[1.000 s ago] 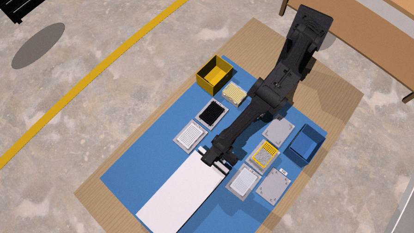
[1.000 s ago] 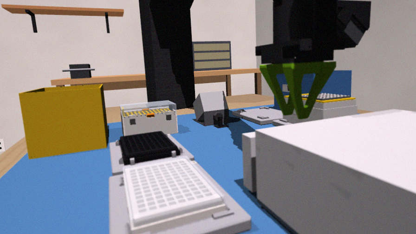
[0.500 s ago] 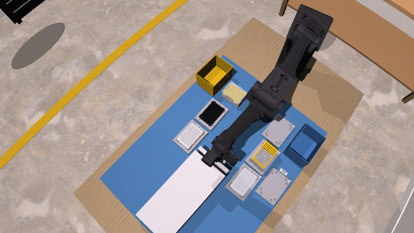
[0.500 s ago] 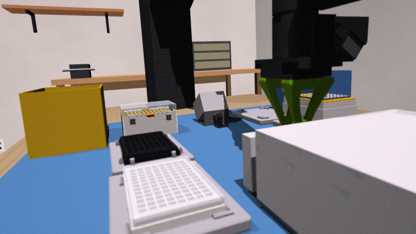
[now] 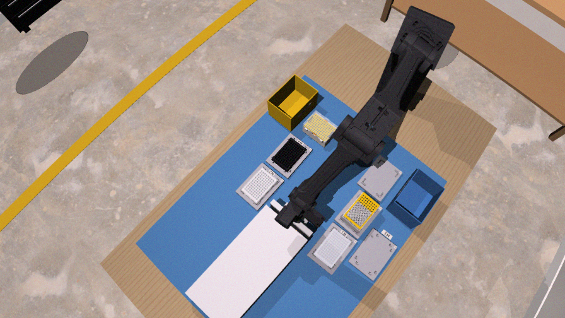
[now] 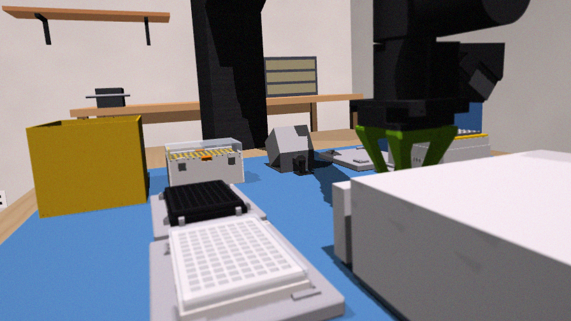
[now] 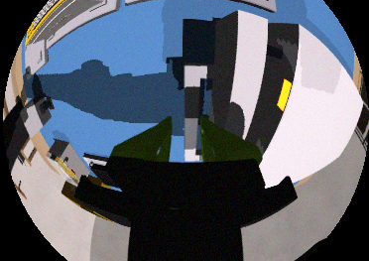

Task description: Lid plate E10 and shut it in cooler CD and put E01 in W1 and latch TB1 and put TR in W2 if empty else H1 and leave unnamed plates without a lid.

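Note:
The white cooler CD (image 5: 245, 264) lies at the front of the blue mat with its drawer shut. My gripper (image 5: 297, 218) hangs low at the drawer front, and its green fingers (image 6: 402, 162) drop behind the cooler's top edge. In the wrist view the fingers stand partly apart on either side of the drawer's handle bar (image 7: 192, 102), not clamped on it. The black plate (image 5: 288, 154) sits in its nest. The white plate (image 5: 259, 184) sits in the nest just before it. The tip rack TR (image 5: 361, 210) has a yellow frame and holds tips in part of it.
The yellow bin W1 (image 5: 292, 101) stands at the far left, with tip box TB1 (image 5: 319, 127) beside it. The blue bin W2 (image 5: 416, 197) stands at the right edge. Another white plate (image 5: 332, 248) and two bare grey nests (image 5: 372, 253) (image 5: 379, 179) lie right of the cooler.

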Controlling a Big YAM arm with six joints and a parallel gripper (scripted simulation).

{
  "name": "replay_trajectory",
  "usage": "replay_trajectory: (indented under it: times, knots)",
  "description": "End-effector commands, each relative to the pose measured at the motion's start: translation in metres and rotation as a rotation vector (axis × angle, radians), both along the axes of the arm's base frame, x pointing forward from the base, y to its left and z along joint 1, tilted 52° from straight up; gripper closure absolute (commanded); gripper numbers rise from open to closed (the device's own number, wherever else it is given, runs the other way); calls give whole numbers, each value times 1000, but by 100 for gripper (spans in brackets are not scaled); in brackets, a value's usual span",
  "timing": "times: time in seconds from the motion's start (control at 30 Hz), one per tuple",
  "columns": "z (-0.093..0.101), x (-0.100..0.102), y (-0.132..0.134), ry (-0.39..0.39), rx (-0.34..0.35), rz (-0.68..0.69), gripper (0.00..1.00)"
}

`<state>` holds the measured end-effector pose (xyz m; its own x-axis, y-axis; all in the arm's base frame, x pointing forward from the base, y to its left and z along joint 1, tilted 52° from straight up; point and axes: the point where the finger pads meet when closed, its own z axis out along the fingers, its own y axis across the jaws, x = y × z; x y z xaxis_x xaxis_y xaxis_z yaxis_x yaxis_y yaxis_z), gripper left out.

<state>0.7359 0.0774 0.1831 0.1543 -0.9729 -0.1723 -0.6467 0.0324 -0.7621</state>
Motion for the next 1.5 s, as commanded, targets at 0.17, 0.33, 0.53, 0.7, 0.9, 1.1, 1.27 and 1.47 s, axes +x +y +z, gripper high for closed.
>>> replay_trajectory:
  times: [0.17, 0.33, 0.53, 0.7, 0.9, 1.1, 1.27, 1.47]
  knots:
    - [11, 16, 8, -39, 11, 1, 70]
    - [30, 15, 6, -65, 12, -1, 70]
    - [29, 14, 6, -64, 12, -1, 70]
    - [29, 14, 6, -64, 12, -1, 70]
    - [29, 14, 6, -64, 12, -1, 70]
    - [29, 14, 6, -64, 12, -1, 70]
    - [29, 14, 6, -64, 12, -1, 70]
    - [29, 14, 6, -64, 12, -1, 70]
